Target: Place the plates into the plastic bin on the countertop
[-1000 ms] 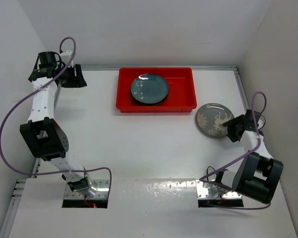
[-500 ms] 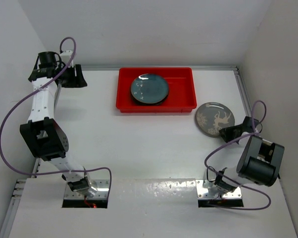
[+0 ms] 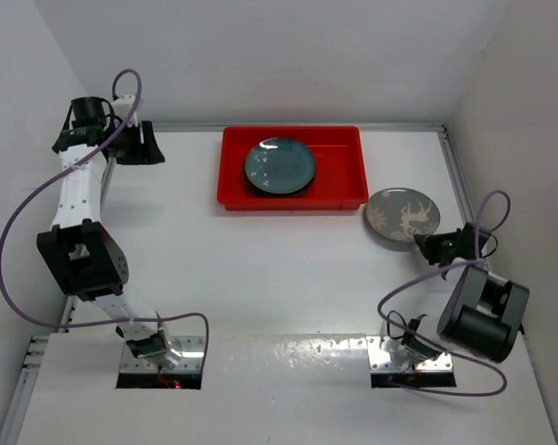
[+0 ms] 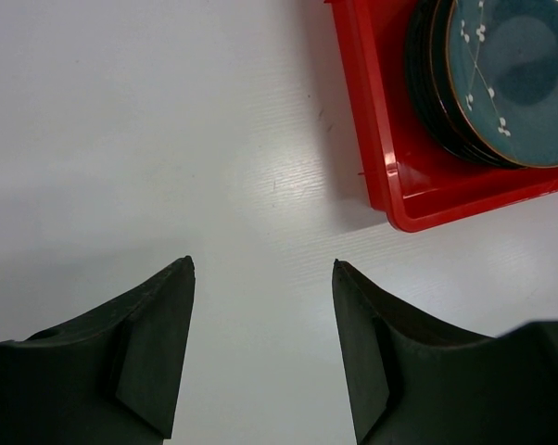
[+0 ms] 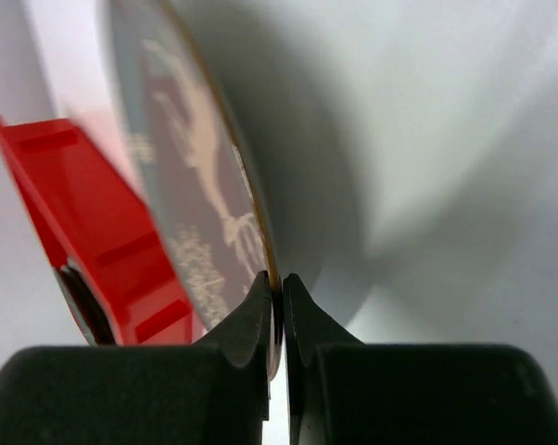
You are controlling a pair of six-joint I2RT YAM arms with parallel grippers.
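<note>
The red bin [image 3: 293,203] holds stacked plates [image 4: 425,74], teal plate [image 4: 515,79] on top; right gripper [image 5: 276,283] pinches the grey plate [image 3: 401,215] by its rim; left gripper [image 4: 262,269] partly open, empty.

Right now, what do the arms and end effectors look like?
The left arm has white links and boxy black joint housings; the right arm shows mainly black housings. A purple cable loops along each. The left end effector and right end effector have black tapered fingers.
</note>
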